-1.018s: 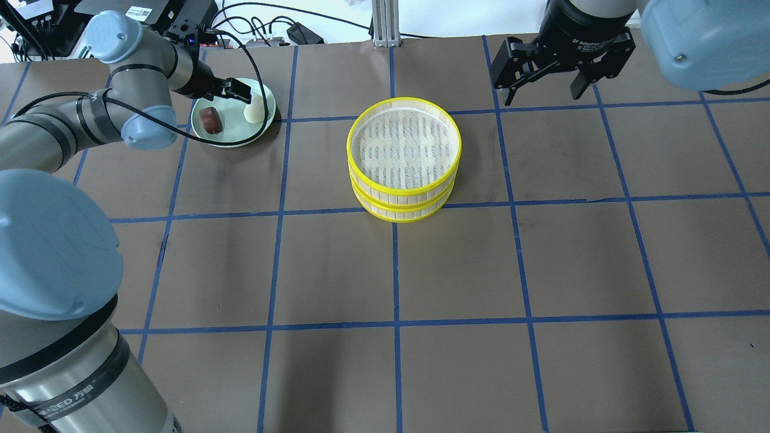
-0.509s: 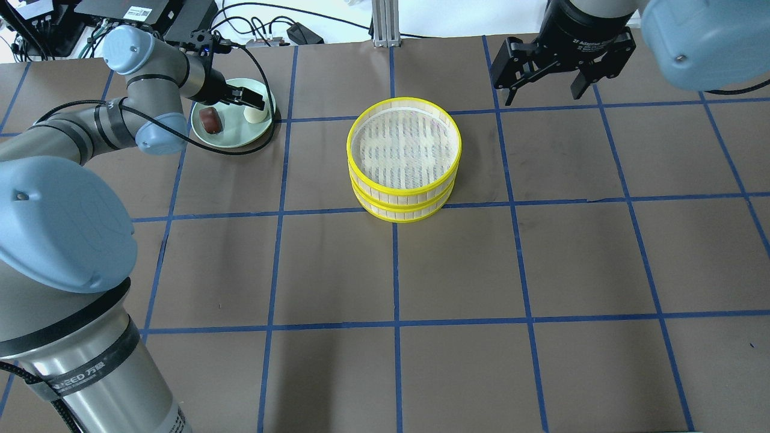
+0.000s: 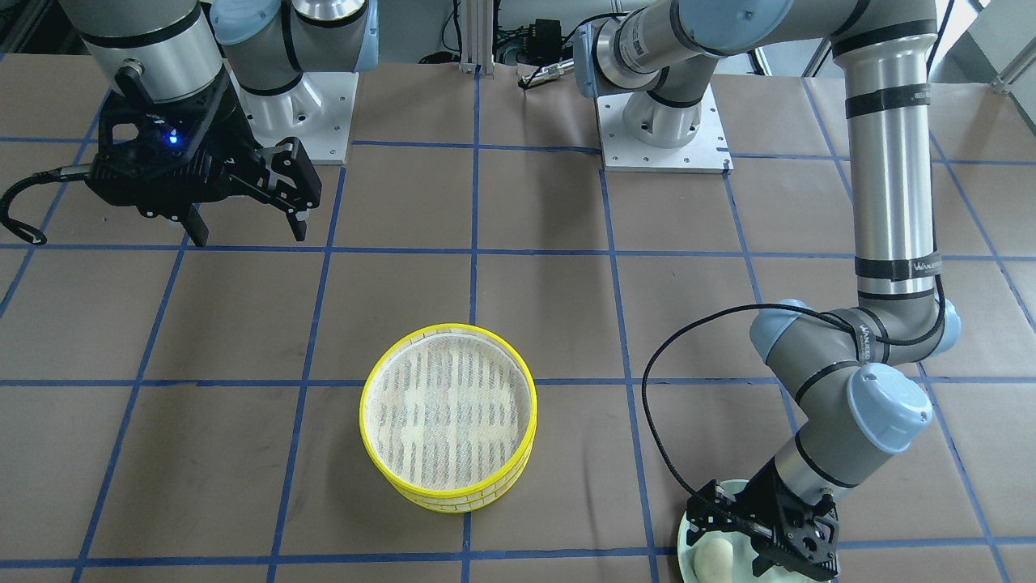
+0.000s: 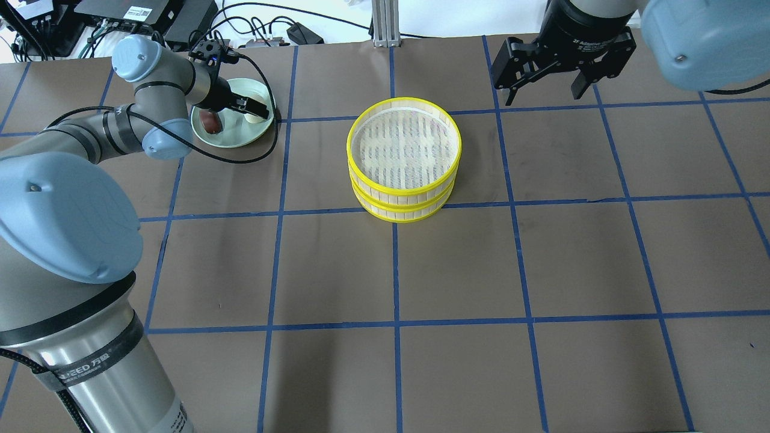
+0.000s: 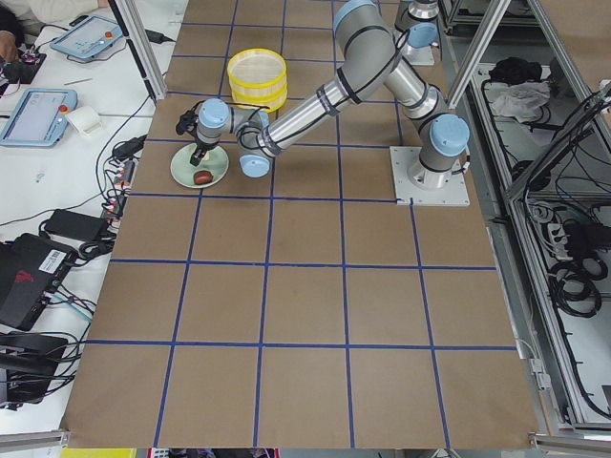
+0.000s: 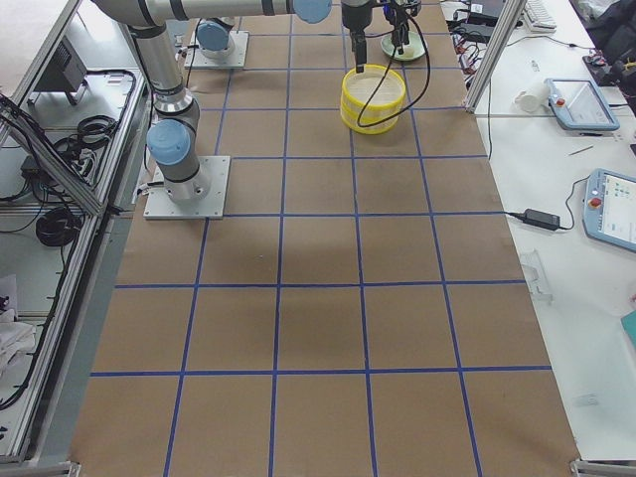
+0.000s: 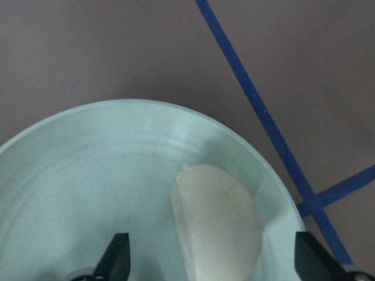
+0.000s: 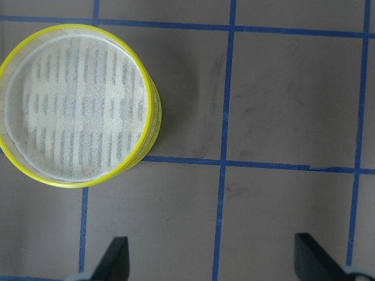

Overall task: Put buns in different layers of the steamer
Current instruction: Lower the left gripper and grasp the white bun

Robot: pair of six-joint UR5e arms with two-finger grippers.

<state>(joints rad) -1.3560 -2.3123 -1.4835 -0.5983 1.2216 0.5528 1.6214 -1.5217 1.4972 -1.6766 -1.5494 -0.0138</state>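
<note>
Two yellow-rimmed steamer trays (image 4: 349,150) stand stacked mid-table, both empty as far as shows; the stack also shows in the front view (image 3: 363,413) and the right wrist view (image 8: 76,182). A cream-white bun (image 4: 257,118) and a reddish-brown bun (image 4: 209,123) lie on a pale green plate (image 4: 231,137). My left gripper (image 4: 249,108) is open, low over the plate. In the left wrist view its jaws straddle the cream bun (image 7: 217,222) without touching it. My right gripper (image 4: 541,84) is open and empty, high behind and to the right of the stack.
The left arm's black cable (image 4: 264,153) loops over the table beside the plate. Cables and electronics (image 4: 150,12) lie beyond the table's far edge. Blue tape lines grid the brown table (image 4: 457,264).
My left gripper has moved mainly down over the plate, towards the cream bun. The right arm and steamer stack have not moved.
</note>
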